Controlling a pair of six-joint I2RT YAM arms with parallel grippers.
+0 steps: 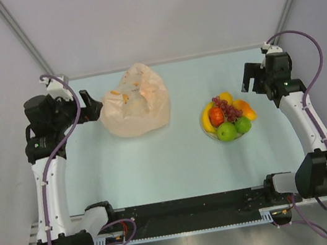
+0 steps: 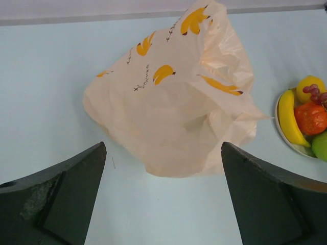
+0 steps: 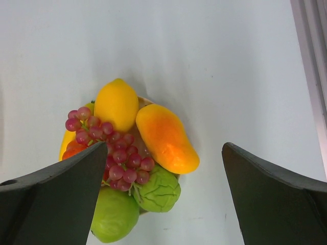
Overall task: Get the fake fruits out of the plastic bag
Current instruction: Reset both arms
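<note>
Six or so fake fruits [image 1: 228, 118] are heaped on a plate [image 2: 299, 148] toward the right side of the bench [image 1: 159, 173], among them a lemon [image 3: 116, 104], a grape bunch [image 3: 120, 153] and a green apple [image 3: 115, 214]. The plastic bag [image 1: 134, 107] sits puffed up near the far left corner, well apart from the plate. The left gripper [image 1: 93, 106] is just beside the bag's left flank, its jaws spread wide and holding nothing. The right gripper [image 1: 252, 80] hangs near the right edge beside the plate, also spread and empty. No fruit shape shows through the translucent film, though folds hide part of the inside, so whether anything remains in it cannot be told. The bag looks feather-light, thin and crinkly; it should crumple and slide rather than resist, so a pinch on a handle or on the rim of its mouth would likely hold better than a squeeze on its body. Any fruit remaining would probably be light, hard and glossy, apt to slip from the jaws unless gripped across its widest part.
</note>
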